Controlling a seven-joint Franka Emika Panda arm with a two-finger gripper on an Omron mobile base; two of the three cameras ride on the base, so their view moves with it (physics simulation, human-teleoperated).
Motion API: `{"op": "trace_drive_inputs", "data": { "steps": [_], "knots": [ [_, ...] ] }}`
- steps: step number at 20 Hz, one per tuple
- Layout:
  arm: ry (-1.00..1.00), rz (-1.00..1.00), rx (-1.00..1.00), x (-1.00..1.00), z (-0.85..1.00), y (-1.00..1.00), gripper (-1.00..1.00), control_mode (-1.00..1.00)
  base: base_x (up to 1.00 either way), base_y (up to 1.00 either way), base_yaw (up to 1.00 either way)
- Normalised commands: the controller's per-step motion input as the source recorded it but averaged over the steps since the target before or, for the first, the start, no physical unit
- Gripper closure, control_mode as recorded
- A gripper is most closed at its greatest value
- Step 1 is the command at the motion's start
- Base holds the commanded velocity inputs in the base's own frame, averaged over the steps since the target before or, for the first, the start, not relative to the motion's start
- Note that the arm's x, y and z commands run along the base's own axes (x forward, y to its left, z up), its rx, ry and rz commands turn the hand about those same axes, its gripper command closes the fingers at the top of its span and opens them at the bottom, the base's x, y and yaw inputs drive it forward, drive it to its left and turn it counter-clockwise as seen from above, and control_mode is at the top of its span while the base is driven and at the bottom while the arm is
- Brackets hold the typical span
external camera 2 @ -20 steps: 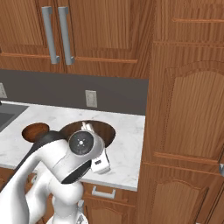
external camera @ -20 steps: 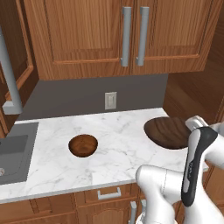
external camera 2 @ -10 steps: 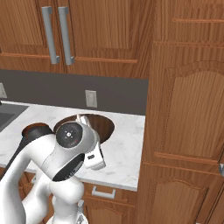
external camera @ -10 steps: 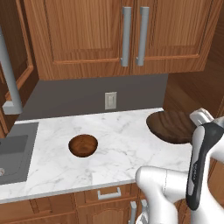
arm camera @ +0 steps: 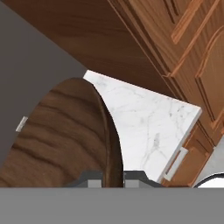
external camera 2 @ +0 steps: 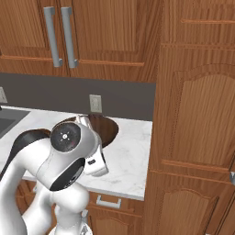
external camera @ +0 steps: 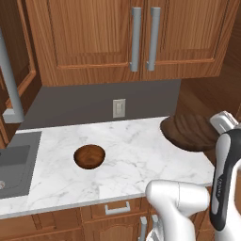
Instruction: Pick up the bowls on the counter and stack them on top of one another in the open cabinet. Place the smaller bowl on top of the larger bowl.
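Gripper (arm camera: 113, 178) clamped on larger bowl's (external camera: 190, 132) rim, seemingly clear of counter (external camera: 127, 155); smaller bowl (external camera: 89, 156) well apart, tall cabinet (external camera 2: 197, 114) alongside.

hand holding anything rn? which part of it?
Yes: the hand is shut on the larger bowl, pinching its rim, one finger on each side of the wall, with the bowl tilted above the counter.

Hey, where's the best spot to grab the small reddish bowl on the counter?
Take the smaller bowl by its rim, coming straight down from above. It sits upright and open on the counter, so one finger can go inside the wall and one outside.
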Motion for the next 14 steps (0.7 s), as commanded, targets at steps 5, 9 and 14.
{"op": "trace_drive_inputs", "data": {
  "steps": [5, 9, 14],
  "knots": [
    [-0.02, 0.00, 0.00, -0.14, 0.15, 0.02, 1.00, 1.00, -0.10, 0.00, 0.00],
    [0.00, 0.00, 0.00, 0.00, 0.00, 0.00, 1.00, 1.00, -0.31, 0.03, -0.01],
    [0.00, 0.00, 0.00, 0.00, 0.00, 0.00, 1.00, 1.00, -0.56, 0.03, -0.03]
  ]
}}
